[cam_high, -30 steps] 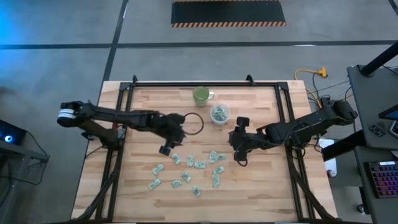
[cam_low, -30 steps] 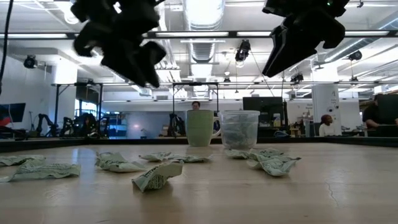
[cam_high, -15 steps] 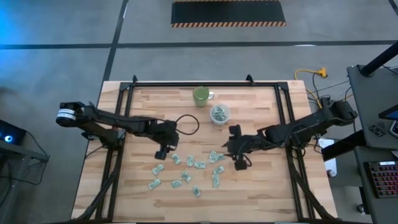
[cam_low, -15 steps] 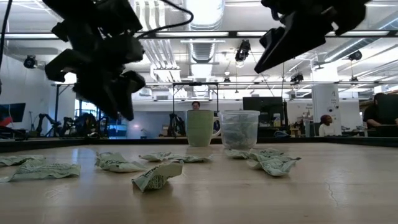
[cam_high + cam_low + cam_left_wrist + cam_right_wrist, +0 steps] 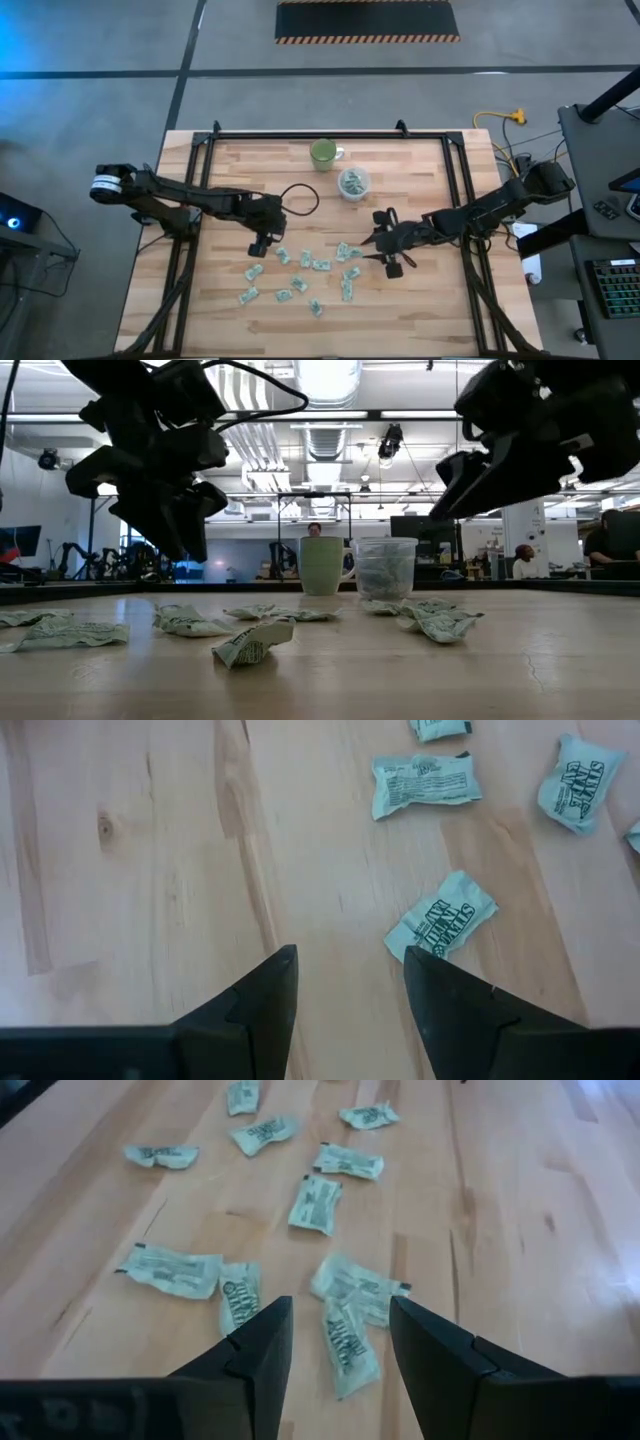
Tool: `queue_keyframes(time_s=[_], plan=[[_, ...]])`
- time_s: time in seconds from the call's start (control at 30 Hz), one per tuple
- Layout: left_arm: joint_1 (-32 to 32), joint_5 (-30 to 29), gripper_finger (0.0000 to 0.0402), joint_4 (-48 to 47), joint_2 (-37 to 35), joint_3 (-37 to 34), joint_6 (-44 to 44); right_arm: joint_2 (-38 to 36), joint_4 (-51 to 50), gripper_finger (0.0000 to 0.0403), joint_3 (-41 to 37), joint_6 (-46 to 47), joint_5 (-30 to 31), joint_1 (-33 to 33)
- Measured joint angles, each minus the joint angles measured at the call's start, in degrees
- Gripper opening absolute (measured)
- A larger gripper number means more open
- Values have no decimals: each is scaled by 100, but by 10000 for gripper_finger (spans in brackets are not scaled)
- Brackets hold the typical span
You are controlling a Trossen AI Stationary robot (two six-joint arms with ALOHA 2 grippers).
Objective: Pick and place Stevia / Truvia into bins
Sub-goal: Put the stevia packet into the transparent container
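Left gripper (image 5: 345, 985) spread above bare table (image 5: 150, 870) — sachet print (image 5: 441, 925) legible here

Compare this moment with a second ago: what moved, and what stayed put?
Both arms came down toward the packets. The left gripper moved from beside the cable loop toward the table's near edge, open and empty. The right gripper swung the same way, open over the packet pair. Nothing was grasped. The packets, clear cup and green mug stayed put.
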Motion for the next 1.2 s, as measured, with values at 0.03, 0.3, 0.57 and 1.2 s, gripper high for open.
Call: queue_keyframes(time_s=[0.03, 0.3, 0.57, 1.2], plan=[[0, 0, 167, 0, 0, 1, -31, 0, 157, 160, -93, -9, 6, -4], [2, -2, 167, 5, 0, 2, -87, 170, 786, 160, -484, 253, 63, -1], [2, -2, 167, -4, 0, 0, -87, 1128, 1083, 160, -146, -148, 62, -16], [4, -4, 167, 3, 0, -27, -85, 1735, 141, 157, 335, 264, 62, -307]])
